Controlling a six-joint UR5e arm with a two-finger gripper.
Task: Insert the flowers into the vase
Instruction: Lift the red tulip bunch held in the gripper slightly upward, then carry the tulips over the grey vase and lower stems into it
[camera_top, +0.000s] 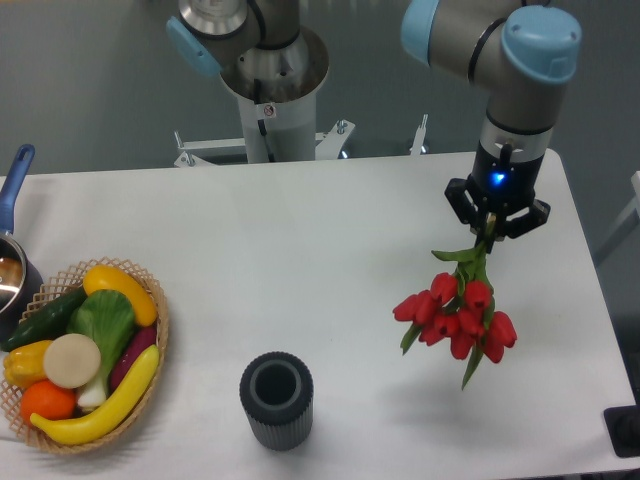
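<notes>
The flowers, a bunch of red tulip buds with green stems and leaves, hang buds-down above the right part of the white table. My gripper is shut on the stem ends and holds the bunch in the air; a shadow lies on the table below it. The vase, a dark grey ribbed cylinder with a thick round rim, stands upright near the table's front edge, well to the left of and nearer than the flowers. Its mouth is open and holds nothing.
A wicker basket of fruit and vegetables sits at the front left. A blue-handled pot is at the left edge. The arm's base column stands behind the table. A black object sits off the table's right front corner.
</notes>
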